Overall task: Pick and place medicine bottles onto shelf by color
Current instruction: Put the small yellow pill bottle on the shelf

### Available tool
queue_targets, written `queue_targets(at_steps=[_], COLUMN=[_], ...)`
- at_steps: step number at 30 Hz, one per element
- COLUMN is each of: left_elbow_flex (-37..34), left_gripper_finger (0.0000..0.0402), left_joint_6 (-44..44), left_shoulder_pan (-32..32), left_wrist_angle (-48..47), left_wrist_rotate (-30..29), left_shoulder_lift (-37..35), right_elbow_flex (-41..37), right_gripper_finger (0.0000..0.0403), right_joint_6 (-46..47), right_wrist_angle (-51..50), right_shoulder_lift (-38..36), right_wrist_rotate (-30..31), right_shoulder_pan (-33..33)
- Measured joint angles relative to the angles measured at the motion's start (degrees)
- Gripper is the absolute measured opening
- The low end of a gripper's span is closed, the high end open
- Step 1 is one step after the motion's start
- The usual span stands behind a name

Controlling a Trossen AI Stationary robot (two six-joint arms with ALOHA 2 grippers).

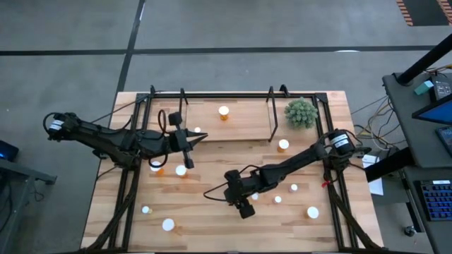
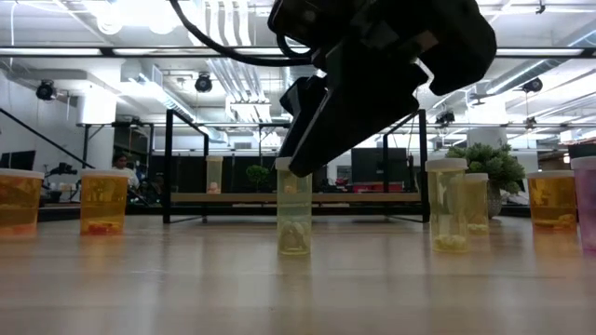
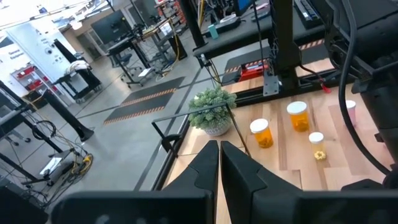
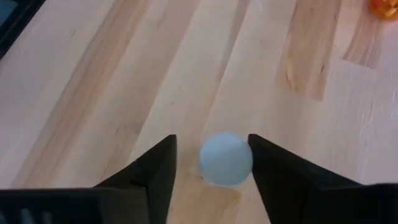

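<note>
- The right gripper (image 4: pixel 211 171) is low over the front middle of the table (image 1: pixel 212 226), and a small bottle (image 4: pixel 226 158) stands between its two fingers.
- This bottle has a round white cap; in the low view its body (image 2: pixel 294 209) is clear pale yellow, upright on the wood, with some pale pills at the bottom.
- The jaws are half open around the cap. A thin gap shows only on the left side, so I cannot tell if they grip it yet.
- The left gripper (image 3: pixel 219 163) is held above the table near the front edge of the shelf (image 1: pixel 247 113), and its fingers are pressed together with nothing between them.
- On the shelf board one orange bottle (image 1: pixel 224 111) stands with a small white-capped one.
- Other bottles with white caps are spread on the table, some amber and some pale, for example one amber bottle (image 3: pixel 262 133) near the green plant (image 3: pixel 212 110).
- The plant is at the right back corner of the table, beside the shelf.
</note>
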Motion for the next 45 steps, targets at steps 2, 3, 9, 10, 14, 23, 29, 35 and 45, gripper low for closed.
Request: queue_targets(at_steps=[2,3,9,10,14,23,29,35,45], left_elbow_flex=[0.0,0.0,0.0,0.0,-0.1,-0.2,-0.2,-0.2,-0.2], left_gripper_finger=[0.0000,0.0000,0.0000,0.0000,0.0000,0.0000,0.0000,0.0000,0.0000], left_joint_6=[0.0,0.0,-0.1,-0.1,-0.8,-8.2,-9.0,-8.4,-5.9], left_shoulder_pan=[0.0,0.0,0.0,-0.1,-1.0,-2.9,-2.9,-2.9,-2.9], left_wrist_angle=[0.0,0.0,0.0,0.1,0.1,0.5,0.5,0.5,0.5], left_wrist_rotate=[0.0,0.0,0.0,0.1,3.0,11.9,11.8,11.5,11.3], left_shoulder_lift=[0.0,0.0,0.0,0.0,0.0,1.8,3.1,2.7,-0.3], right_elbow_flex=[0.0,0.0,0.0,0.0,0.0,0.1,0.1,0.0,-0.1], right_gripper_finger=[0.0155,0.0145,0.0105,0.0104,0.0111,0.0110,0.0111,0.0111,0.0111], right_joint_6=[0.0,0.0,0.0,-0.1,-0.4,-2.6,-4.3,-7.3,-10.4], right_wrist_angle=[0.0,0.0,0.0,0.0,-1.1,-9.7,-13.9,-14.3,-15.1], right_shoulder_lift=[0.0,0.0,0.0,-0.1,-1.8,-12.1,-16.9,-16.3,-13.0], right_wrist_rotate=[0.0,0.0,0.0,0.1,0.5,4.7,4.6,2.7,-2.0], right_shoulder_pan=[0.0,0.0,0.0,0.0,-0.7,-9.4,-19.8,-28.0,-35.0])
